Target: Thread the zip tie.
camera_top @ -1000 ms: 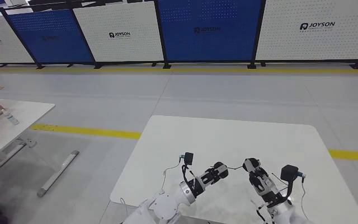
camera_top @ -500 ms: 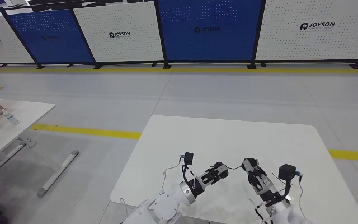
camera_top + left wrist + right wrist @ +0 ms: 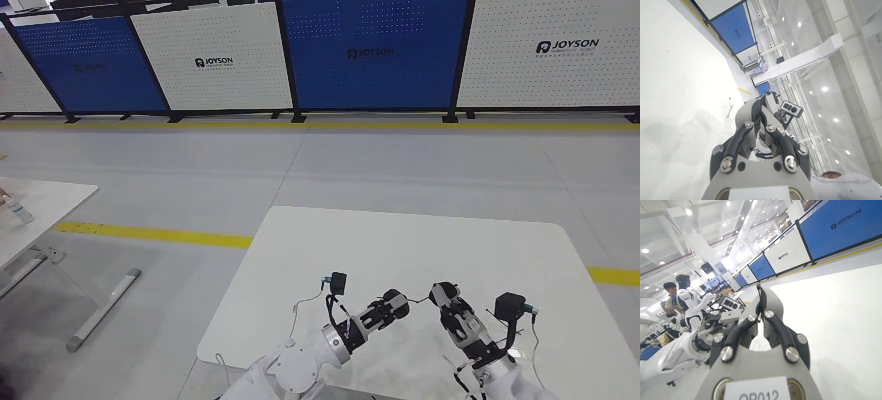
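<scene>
A thin black zip tie point(image 3: 418, 299) spans the short gap between my two grippers above the near part of the white table point(image 3: 400, 240). My right gripper point(image 3: 440, 293) is shut on it. In the right wrist view the tie's strip runs between the closed fingers point(image 3: 772, 298) and its small square head point(image 3: 758, 287) sticks out past the tips. My left gripper point(image 3: 397, 299) faces the right one, and its fingers point(image 3: 745, 113) are pressed together, apparently on the tie's other end, which is hidden between them.
A short thin dark piece point(image 3: 730, 108) lies loose on the tabletop beyond the left gripper. Another white table point(image 3: 40, 200) stands off to the left across the floor. Blue and white fence panels point(image 3: 370, 55) line the far side.
The right gripper has shifted slightly toward the left gripper, shortening the gap between them. The left arm has stayed still.
</scene>
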`<action>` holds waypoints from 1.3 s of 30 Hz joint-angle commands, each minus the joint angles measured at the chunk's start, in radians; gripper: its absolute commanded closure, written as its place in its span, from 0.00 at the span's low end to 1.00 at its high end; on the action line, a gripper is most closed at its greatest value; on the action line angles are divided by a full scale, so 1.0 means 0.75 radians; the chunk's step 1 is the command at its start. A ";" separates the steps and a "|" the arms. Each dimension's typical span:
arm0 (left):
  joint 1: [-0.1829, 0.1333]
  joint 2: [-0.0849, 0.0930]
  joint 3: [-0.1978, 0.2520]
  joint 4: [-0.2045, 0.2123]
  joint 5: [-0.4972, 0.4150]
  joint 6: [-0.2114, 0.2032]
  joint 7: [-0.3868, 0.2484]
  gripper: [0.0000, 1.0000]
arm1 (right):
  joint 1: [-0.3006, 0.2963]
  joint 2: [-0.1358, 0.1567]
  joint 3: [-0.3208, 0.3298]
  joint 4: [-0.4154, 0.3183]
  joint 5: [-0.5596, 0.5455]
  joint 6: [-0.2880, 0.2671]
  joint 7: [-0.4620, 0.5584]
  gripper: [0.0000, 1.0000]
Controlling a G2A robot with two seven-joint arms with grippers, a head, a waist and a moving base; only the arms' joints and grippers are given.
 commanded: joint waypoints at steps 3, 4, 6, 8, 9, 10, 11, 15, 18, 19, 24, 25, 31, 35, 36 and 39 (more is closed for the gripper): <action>0.000 0.000 -0.004 0.007 -0.006 -0.002 0.002 1.00 | -0.001 -0.001 0.003 0.003 0.026 0.000 -0.005 1.00; 0.000 0.000 -0.004 0.008 -0.008 -0.002 0.003 1.00 | -0.002 -0.001 0.006 0.004 0.031 0.000 -0.007 1.00; 0.000 -0.001 -0.004 0.010 -0.010 -0.003 0.004 1.00 | -0.004 -0.001 0.011 0.005 0.040 0.000 -0.008 1.00; 0.001 -0.001 -0.004 0.011 -0.011 -0.004 0.006 1.00 | -0.006 0.000 0.012 0.003 0.044 0.000 -0.005 1.00; 0.001 -0.001 -0.005 0.012 -0.012 -0.003 0.009 1.00 | -0.006 0.000 0.013 0.003 0.047 0.000 -0.004 1.00; 0.001 -0.001 -0.006 0.013 -0.013 -0.003 0.010 1.00 | -0.007 0.000 0.014 0.003 0.048 0.000 -0.003 1.00; 0.001 -0.001 -0.007 0.015 -0.016 0.000 0.013 1.00 | -0.007 0.000 0.014 0.003 0.050 0.000 -0.002 1.00; -0.002 -0.003 -0.007 0.020 -0.025 0.012 0.020 1.00 | -0.008 0.000 0.015 0.004 0.057 0.000 0.000 0.99; -0.003 -0.004 -0.007 0.021 -0.028 0.019 0.026 1.00 | -0.009 0.000 0.017 0.006 0.061 0.000 0.000 0.89; -0.004 -0.004 -0.007 0.021 -0.028 0.022 0.028 1.00 | -0.009 0.000 0.018 0.006 0.062 0.000 0.000 0.87; -0.003 -0.005 -0.007 0.020 -0.026 0.032 0.036 1.00 | -0.010 -0.001 0.020 0.006 0.063 0.000 0.003 0.82; -0.003 -0.006 -0.007 0.021 -0.023 0.034 0.038 1.00 | -0.010 -0.001 0.020 0.006 0.063 0.000 0.003 0.80; -0.003 -0.007 -0.005 0.019 -0.012 0.039 0.043 1.00 | -0.012 -0.003 0.022 0.005 0.061 0.000 0.003 0.75; -0.003 -0.007 -0.004 0.018 -0.008 0.043 0.048 1.00 | -0.014 -0.003 0.022 0.002 0.058 0.000 0.004 0.71; -0.003 -0.008 -0.004 0.019 -0.007 0.045 0.050 1.00 | -0.014 -0.003 0.023 0.002 0.057 0.000 0.004 0.69; -0.004 -0.009 -0.004 0.021 -0.009 0.054 0.064 1.00 | -0.016 -0.003 0.023 0.000 0.055 0.000 0.007 0.65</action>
